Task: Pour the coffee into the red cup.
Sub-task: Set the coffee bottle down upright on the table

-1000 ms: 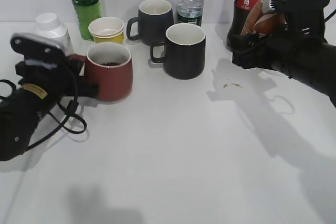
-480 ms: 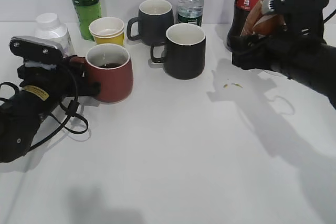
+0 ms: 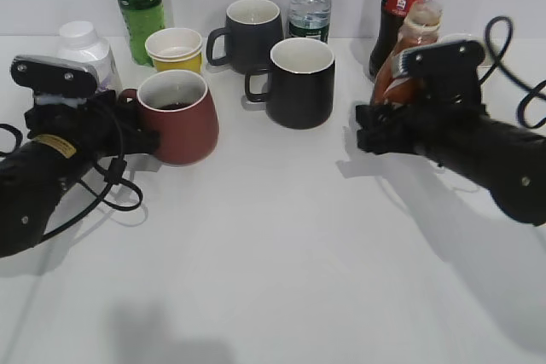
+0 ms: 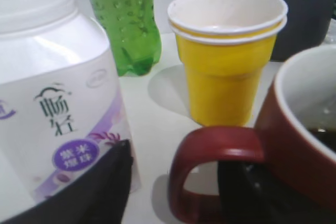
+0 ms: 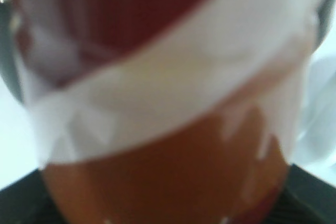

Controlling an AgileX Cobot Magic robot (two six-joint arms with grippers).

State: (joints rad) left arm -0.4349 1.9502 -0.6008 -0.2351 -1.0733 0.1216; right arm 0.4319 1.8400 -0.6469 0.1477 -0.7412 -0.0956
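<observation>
The red cup [image 3: 179, 121] stands at the left with dark liquid in it; it also shows in the left wrist view [image 4: 296, 129]. My left gripper [image 3: 128, 130] is open around the cup's handle [image 4: 210, 145]: one finger sits between handle and cup wall, and the other stands clear of the handle beside a white bottle. My right gripper [image 3: 388, 121] is shut on the coffee bottle [image 3: 401, 74], which is upright and low by the table at the right. The coffee bottle fills the right wrist view [image 5: 168, 171], blurred.
Behind the red cup stand a white pill bottle [image 3: 85, 44], a green bottle [image 3: 135, 6] and a yellow paper cup [image 3: 175, 50]. Two dark mugs [image 3: 252, 31] [image 3: 300, 83] and a water bottle [image 3: 309, 6] stand mid-back. A cola bottle [image 3: 401, 2] is just behind the coffee.
My right arm has come down and slightly left with the coffee bottle, from raised and tilted to upright near the table. The left arm and red cup have barely shifted.
</observation>
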